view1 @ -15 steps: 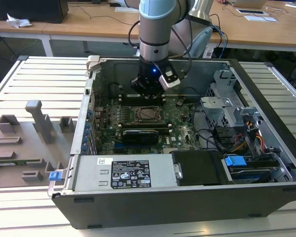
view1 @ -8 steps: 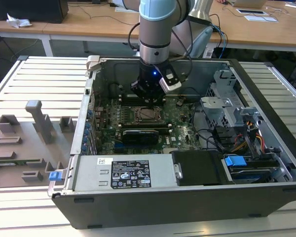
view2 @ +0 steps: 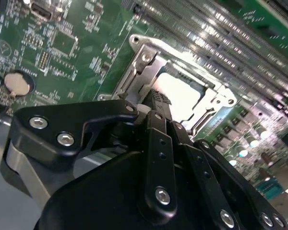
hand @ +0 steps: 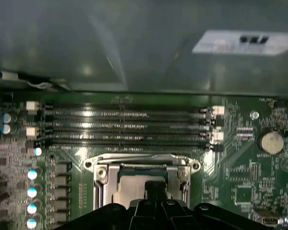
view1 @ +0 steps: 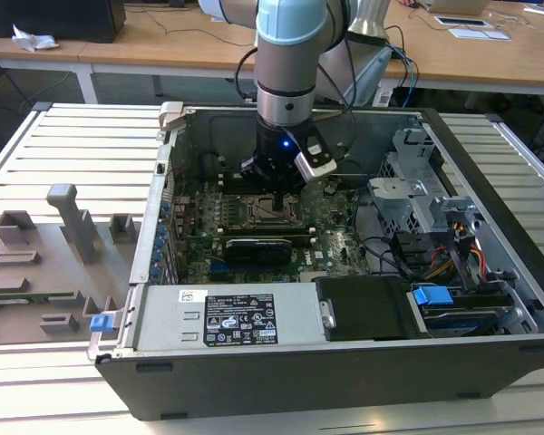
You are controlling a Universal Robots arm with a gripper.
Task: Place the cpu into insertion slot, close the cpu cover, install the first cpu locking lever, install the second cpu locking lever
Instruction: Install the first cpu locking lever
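Note:
Inside the open computer case, my gripper (view1: 272,188) hangs just above the insertion slot (view1: 270,211) on the green motherboard (view1: 195,231). In both wrist views the pale cpu (view2: 178,90) (hand: 130,188) lies flat in the insertion slot (hand: 100,184). The silvery cpu cover (view2: 145,61) (hand: 140,165) frames it and looks laid down around it. My black fingertips (view2: 156,101) (hand: 154,188) are pressed together, and their tip sits at the edge of the cpu. I cannot tell whether it touches. Thin locking levers can be made out along the slot's sides.
Long memory slots (hand: 125,125) run beside the socket, and a coin battery (hand: 270,141) sits on the board. A power supply (view1: 227,315) lies along the case's front wall. A drive cage (view1: 417,195) with cables stands at the exterior view's right. Grey fixtures (view1: 68,222) stand on the slatted table.

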